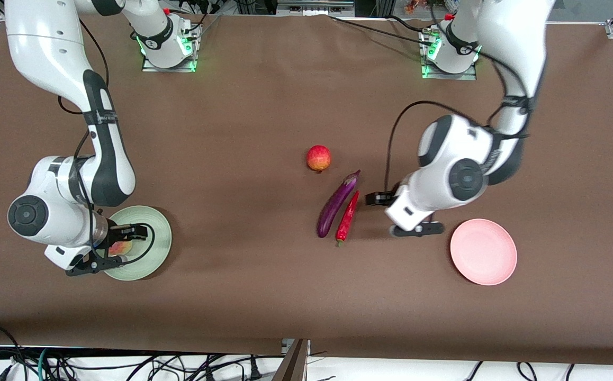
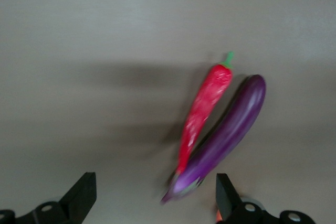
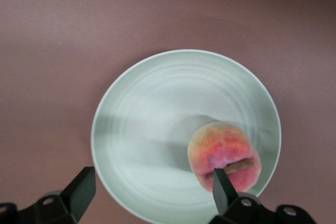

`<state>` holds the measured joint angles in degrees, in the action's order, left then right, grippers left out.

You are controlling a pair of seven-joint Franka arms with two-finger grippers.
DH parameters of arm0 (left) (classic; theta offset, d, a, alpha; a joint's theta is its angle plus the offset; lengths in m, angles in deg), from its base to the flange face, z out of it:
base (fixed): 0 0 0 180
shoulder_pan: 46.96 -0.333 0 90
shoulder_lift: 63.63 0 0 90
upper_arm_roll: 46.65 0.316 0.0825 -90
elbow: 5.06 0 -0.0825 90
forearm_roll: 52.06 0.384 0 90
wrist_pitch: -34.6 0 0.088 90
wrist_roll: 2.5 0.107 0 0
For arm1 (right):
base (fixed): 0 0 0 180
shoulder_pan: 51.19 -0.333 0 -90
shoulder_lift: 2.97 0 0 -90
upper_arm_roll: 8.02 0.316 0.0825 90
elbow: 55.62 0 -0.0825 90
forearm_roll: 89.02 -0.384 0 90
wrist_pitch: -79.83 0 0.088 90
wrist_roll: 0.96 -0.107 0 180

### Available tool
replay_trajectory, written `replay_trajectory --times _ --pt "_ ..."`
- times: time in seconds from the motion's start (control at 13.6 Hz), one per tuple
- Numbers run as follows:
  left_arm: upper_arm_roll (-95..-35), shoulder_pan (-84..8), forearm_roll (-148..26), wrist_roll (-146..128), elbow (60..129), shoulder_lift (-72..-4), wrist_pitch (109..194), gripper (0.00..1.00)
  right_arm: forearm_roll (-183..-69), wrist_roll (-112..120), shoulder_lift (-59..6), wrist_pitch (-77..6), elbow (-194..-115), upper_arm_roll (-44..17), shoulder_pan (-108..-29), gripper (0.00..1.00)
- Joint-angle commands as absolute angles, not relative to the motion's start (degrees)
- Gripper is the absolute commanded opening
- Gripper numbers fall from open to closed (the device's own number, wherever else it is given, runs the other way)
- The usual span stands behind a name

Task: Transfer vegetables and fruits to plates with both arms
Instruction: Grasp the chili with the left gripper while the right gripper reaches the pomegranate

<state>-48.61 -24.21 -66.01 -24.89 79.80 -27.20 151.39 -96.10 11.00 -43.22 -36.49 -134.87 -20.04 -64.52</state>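
Note:
The purple eggplant (image 1: 336, 206) and the red chili (image 1: 348, 217) lie side by side mid-table. The red-pink pomegranate (image 1: 318, 158) sits farther from the front camera than they do. My left gripper (image 1: 399, 214) hovers open and empty between the chili and the pale pink plate (image 1: 483, 252). The left wrist view shows the chili (image 2: 205, 114) and eggplant (image 2: 231, 129) ahead of that gripper (image 2: 153, 203). My right gripper (image 1: 106, 250) is open over the pale green plate (image 1: 155, 233), where the peach (image 1: 121, 247) lies. In the right wrist view the peach (image 3: 224, 156) sits on the plate (image 3: 157, 108) beside one finger of the gripper (image 3: 152, 198).
The brown table cover (image 1: 243, 116) spreads wide around the objects. The arm bases (image 1: 169, 47) stand at the edge farthest from the front camera. Cables hang at the table's near edge (image 1: 126, 365).

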Motion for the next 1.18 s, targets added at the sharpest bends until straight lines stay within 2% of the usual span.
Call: replay_trajectory --times 0.0,0.22,0.51,0.88,1.1 --pt "-47.7 -20.6 -65.3 -25.2 79.0 -23.4 155.1 1.00 -97.1 7.1 -39.9 -33.2 -135.9 -17.4 -64.5 0.99" --pt "-47.7 -18.0 -59.6 -24.5 78.8 -19.1 159.7 1.00 -97.1 0.2 -38.1 -28.4 -136.0 -13.9 -64.6 0.99" --pt "-47.7 -17.8 -52.9 -20.9 78.3 -17.2 160.5 1.00 -97.1 -8.8 -36.0 -26.6 -137.9 -8.8 -64.7 0.99" --pt "-47.8 -16.9 -52.1 -20.7 76.3 -14.6 162.8 1.00 -97.0 -17.3 -34.3 -29.6 -143.5 -2.3 -64.9 0.99" --pt "-47.8 -16.6 -52.1 -20.7 74.6 -12.9 163.6 1.00 -96.9 -22.9 -32.2 -35.6 -149.5 0.8 -66.1 0.99"
